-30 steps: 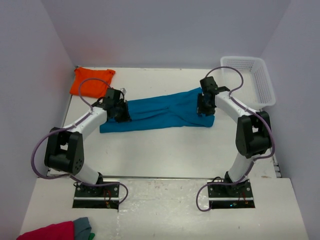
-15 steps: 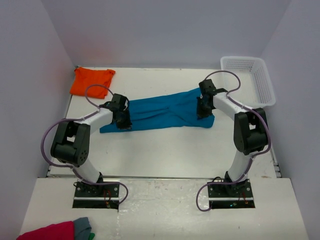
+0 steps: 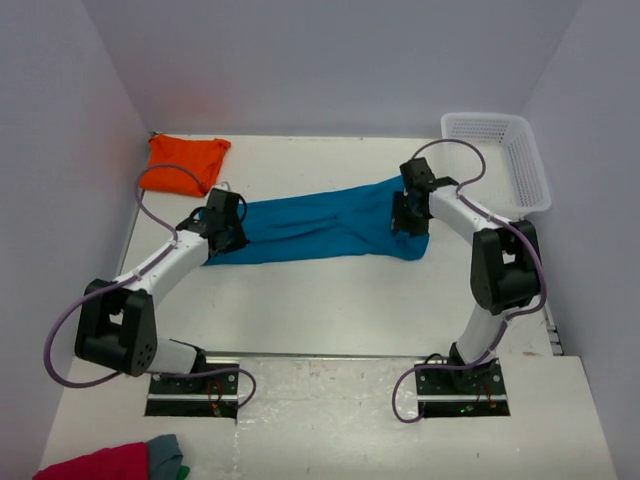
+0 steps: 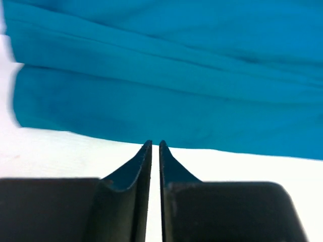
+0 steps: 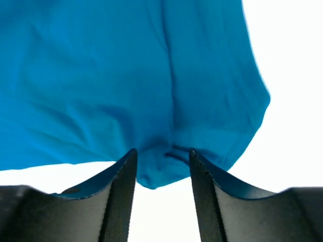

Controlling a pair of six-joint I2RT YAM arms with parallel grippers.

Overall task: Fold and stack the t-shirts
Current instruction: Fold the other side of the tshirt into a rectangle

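– Left hand [image 3: 228,232], from above: sits low at the left end of the teal t-shirt [image 3: 320,225]. Right hand [image 3: 408,218]: likewise at the right end. Cannot tell either grip from up here.

– And the lie of the cloth?

– Stretches as one long narrow band across the middle of the bench [image 3: 330,300]. Long axis left to right, right end angled toward the far edge, left end nearer the bases. Cannot tell which end carries the collar. Off in the far left corner, the orange t-shirt [image 3: 183,162], bunched, apart from the teal one.

– Left wrist view?

– Shows the left hand [image 4: 155,143] almost pressed together, only a slit between the fingers, pinching nothing. Tips over bare bench [image 4: 55,148], just short of the teal t-shirt [image 4: 166,91], with its creases crosswise to the fingers.

– Right wrist view?

– Shows the right hand [image 5: 162,154] spread, with a lobe of the teal t-shirt [image 5: 126,75] edge between the tips, not clamped.

– So how to do this step well?

– Looks like a fresh grip on both ends before folding the band end to end. Spread the left fingers, slide forward over the hem, catch every layer. Close the right deep on that lobe, not on the outer ply alone. Lift both ends level, keep the band taut, avoid dragging it askew.
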